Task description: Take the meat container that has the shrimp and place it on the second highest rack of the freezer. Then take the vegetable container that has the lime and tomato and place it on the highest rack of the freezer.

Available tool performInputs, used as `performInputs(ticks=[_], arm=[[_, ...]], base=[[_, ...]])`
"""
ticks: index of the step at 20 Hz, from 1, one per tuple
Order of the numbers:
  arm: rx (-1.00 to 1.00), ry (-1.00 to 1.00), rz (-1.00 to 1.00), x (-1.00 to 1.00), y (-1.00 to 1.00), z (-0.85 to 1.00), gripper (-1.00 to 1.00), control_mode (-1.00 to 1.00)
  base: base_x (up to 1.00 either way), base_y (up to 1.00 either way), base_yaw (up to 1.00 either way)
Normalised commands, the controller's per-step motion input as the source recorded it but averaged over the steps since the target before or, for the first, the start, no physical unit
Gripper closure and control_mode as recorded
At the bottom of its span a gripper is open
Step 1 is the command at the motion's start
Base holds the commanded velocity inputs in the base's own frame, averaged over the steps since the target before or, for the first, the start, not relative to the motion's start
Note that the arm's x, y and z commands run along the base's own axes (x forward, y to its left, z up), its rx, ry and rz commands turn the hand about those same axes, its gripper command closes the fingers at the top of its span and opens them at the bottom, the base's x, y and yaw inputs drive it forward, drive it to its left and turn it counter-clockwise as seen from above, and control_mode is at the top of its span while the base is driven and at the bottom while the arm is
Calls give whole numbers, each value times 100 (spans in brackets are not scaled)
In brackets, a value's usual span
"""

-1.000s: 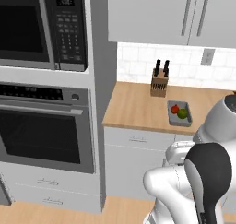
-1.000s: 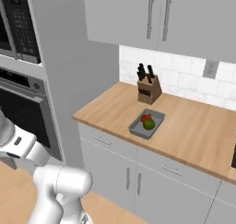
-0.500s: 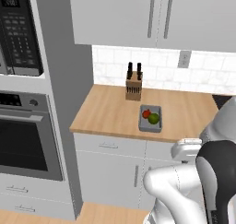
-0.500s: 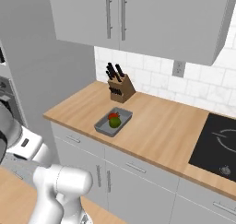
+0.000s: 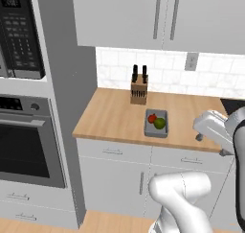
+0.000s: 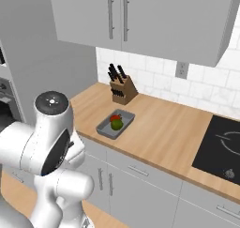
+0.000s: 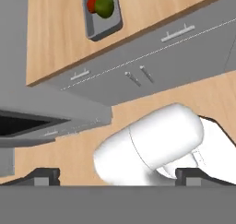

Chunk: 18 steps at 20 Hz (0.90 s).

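Observation:
The vegetable container (image 5: 156,123) is a shallow grey tray on the wooden counter, holding a red tomato (image 5: 152,118) and a green lime (image 5: 160,123) side by side. From the other side the same tray (image 6: 115,125) sits just in front of the knife block. In the hand view the tray (image 7: 102,12) lies at the top, far from my gripper (image 7: 119,176), whose fingers stand wide apart and hold nothing. My white hand (image 5: 210,126) hovers at the counter's front edge, right of the tray. The freezer and the meat container with the shrimp are out of view.
A knife block (image 5: 139,90) stands behind the tray against the tiled wall. The oven (image 5: 24,145) and microwave (image 5: 19,35) column rises to the left. A black cooktop (image 6: 220,147) lies to the right. Grey wall cabinets (image 6: 117,16) hang overhead, and drawers (image 7: 138,75) sit below the counter.
The whole picture has shifted: the base has moved right, so the oven column slid left and the counter with the tray came to the middle. The gripper stays open.

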Motion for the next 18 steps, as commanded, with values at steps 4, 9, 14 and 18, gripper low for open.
performInputs(ticks=[4, 9, 14, 18], arm=[[39, 3, -43, 87, -10, 0, -100, -100], [35, 11, -50, 71, 0, -29, -100, -100], [0, 39, -33, 98, -4, -53, -100, -100], [-3, 44, -8, 98, -10, -47, -100, -100]], base=[[0, 0, 0], [0, 0, 0], [0, 0, 0], [0, 0, 0]])
